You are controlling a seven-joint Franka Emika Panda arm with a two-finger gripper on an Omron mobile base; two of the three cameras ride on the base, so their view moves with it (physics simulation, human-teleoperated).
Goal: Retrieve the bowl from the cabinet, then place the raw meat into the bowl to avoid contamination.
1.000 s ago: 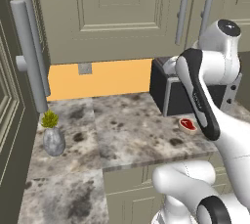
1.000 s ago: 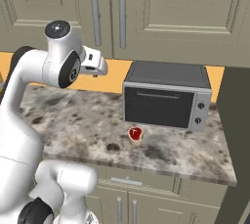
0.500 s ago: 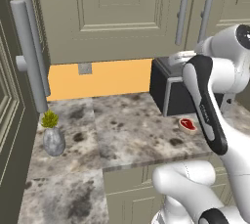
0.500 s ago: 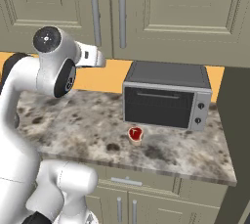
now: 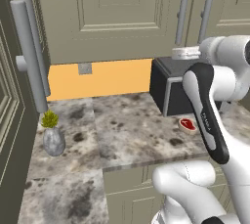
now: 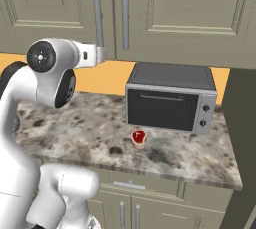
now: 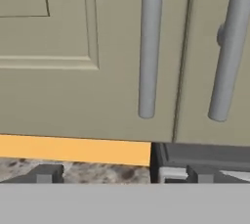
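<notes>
cabinet (image 7: 97, 47): doors shut, so the inside is hidden; the door tops are cut off by the upper edge in every view.
bar handles (image 7: 149, 42): in the hand view both run out past the top edge; only their lower ends show.
pincer (image 7: 122, 174): only the two dark tips rise at the bottom of the hand view; whether it is wide or closed cannot be told.
toaster oven (image 5: 168, 83): in the left base view its right part is hidden behind the white arm.
raw meat (image 5: 187, 124): small; its right edge is just beside the arm, and its fat rim is hard to make out.
desk (image 6: 75, 123): its left part is hidden behind the arm in the right base view.
</notes>
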